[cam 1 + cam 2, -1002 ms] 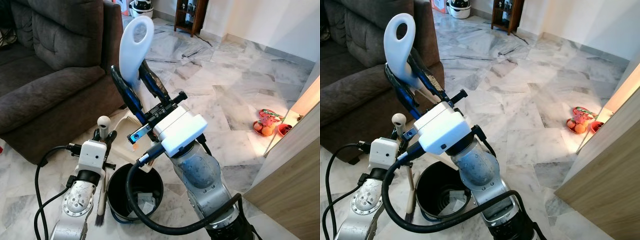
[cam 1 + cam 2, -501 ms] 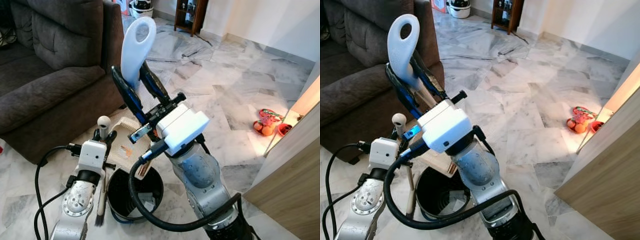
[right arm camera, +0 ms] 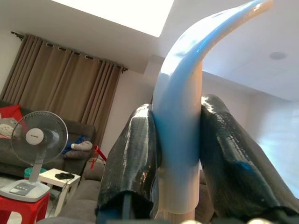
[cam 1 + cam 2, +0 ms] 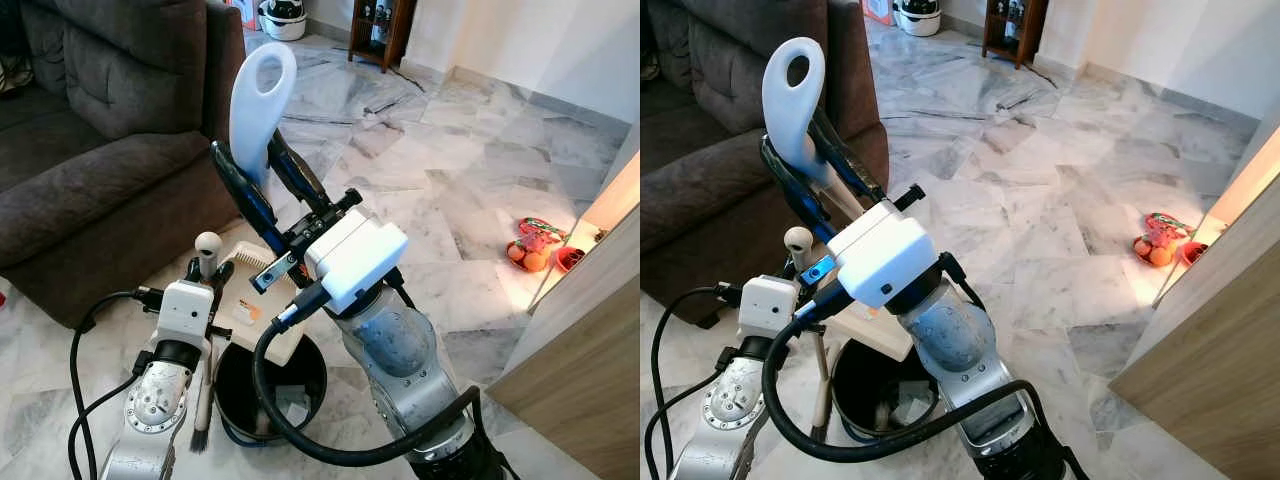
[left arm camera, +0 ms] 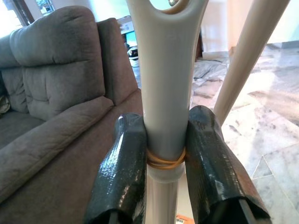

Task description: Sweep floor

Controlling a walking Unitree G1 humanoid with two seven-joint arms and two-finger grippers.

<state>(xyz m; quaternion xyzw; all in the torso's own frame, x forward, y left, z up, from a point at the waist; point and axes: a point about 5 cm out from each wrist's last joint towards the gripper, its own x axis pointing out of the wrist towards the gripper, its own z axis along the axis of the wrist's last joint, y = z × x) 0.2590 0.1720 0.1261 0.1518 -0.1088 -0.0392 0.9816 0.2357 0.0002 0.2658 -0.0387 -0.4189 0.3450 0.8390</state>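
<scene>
My right gripper (image 4: 253, 165) is shut on the pale blue-white looped handle (image 4: 262, 100) of a cream dustpan (image 4: 258, 300), which hangs tilted over a black bin (image 4: 232, 398) on the floor. Paper scraps lie inside the bin. In the right wrist view both black fingers (image 3: 131, 158) clamp that handle (image 3: 180, 126). Lower left, my left gripper (image 4: 208, 278) is shut on a hand brush with a round knob (image 4: 207, 243), bristles (image 4: 199, 437) pointing down beside the bin. The left wrist view has the fingers (image 5: 121, 172) pinching the grey brush handle (image 5: 166, 93), ringed by a rubber band.
A dark grey sofa (image 4: 90, 150) stands close on the left. A wooden panel (image 4: 590, 340) rises at the right, with oranges in a red dish on the marble floor beside it. A dark wooden shelf (image 4: 385, 30) stands far back. Black cables hang from both arms.
My right arm has barely moved, only tilting the dustpan a little over the bin's mouth. The left arm and brush have stayed put.
</scene>
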